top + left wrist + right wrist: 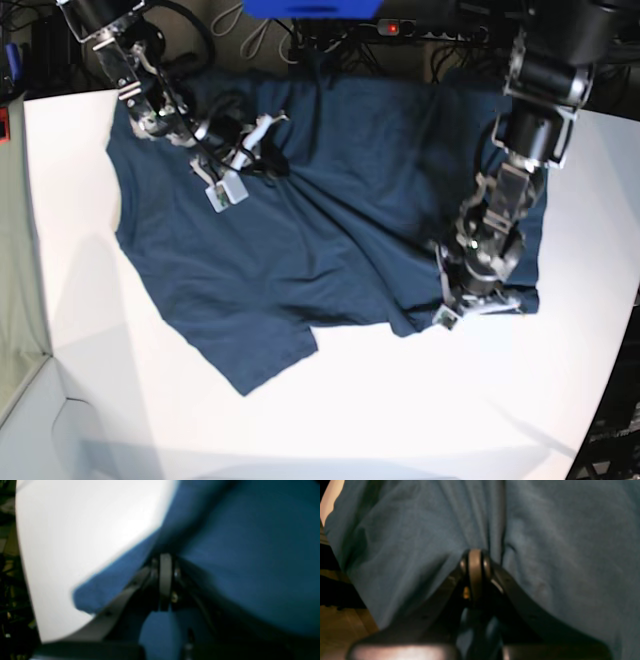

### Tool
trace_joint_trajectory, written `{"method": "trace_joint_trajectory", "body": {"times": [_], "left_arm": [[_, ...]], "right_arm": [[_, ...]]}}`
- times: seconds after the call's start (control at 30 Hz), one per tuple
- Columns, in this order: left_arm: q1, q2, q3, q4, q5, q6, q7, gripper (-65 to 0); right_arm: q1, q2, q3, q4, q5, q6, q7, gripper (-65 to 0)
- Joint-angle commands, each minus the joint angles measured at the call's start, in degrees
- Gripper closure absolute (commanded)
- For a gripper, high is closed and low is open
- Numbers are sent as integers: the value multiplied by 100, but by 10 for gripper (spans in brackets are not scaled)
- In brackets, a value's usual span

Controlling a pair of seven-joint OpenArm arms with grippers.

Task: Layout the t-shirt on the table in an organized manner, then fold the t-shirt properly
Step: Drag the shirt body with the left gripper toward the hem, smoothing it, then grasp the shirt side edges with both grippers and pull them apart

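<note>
- White desk (pixel 330 420) fills the room's middle; cables clutter behind.
- Navy t-shirt (pixel 300 240) lies rumpled across it, collar hidden.
- Left gripper (pixel 470 300) pinches the cloth's edge.
- Right gripper (pixel 250 160) pinches bunched fabric; wrist views blurred.

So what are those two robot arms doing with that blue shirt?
They're trying to lay the dark navy-blue cotton t-shirt flat on the big white table before folding it. The left gripper is shut, pinching the shirt near one edge, and the right gripper is shut on cloth near the other side. The shirt is spread out but wrinkled, not folded yet.
</note>
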Motion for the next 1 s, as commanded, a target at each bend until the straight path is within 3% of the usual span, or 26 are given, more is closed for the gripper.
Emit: {"method": "trace_joint_trajectory", "body": {"times": [0.0, 0.23, 0.5, 0.63, 0.83, 0.97], "left_arm": [[-265, 6, -4, -173, 12, 50, -217, 0], [-1381, -3, -4, -1799, 29, 67, -1272, 0], [-2278, -223, -4, -2274, 21, 67, -1562, 0], [-1882, -223, -13, -1474, 12, 41, -841, 0], [-318, -170, -294, 1031, 12, 15, 284, 0], [693, -3, -716, 2482, 21, 6, 882, 0]], "right_arm": [[-186, 208, -4, -182, -583, -492, -1003, 0], [-291, 349, 136, -209, -583, -492, -968, 0], [-371, 340, 409, -165, -583, -492, -1012, 0], [-362, 305, 409, -156, -583, -492, -1021, 0], [-327, 199, 409, 337, -583, -492, -1073, 0], [-318, 173, 558, 1154, -583, -492, -1539, 0]]}}
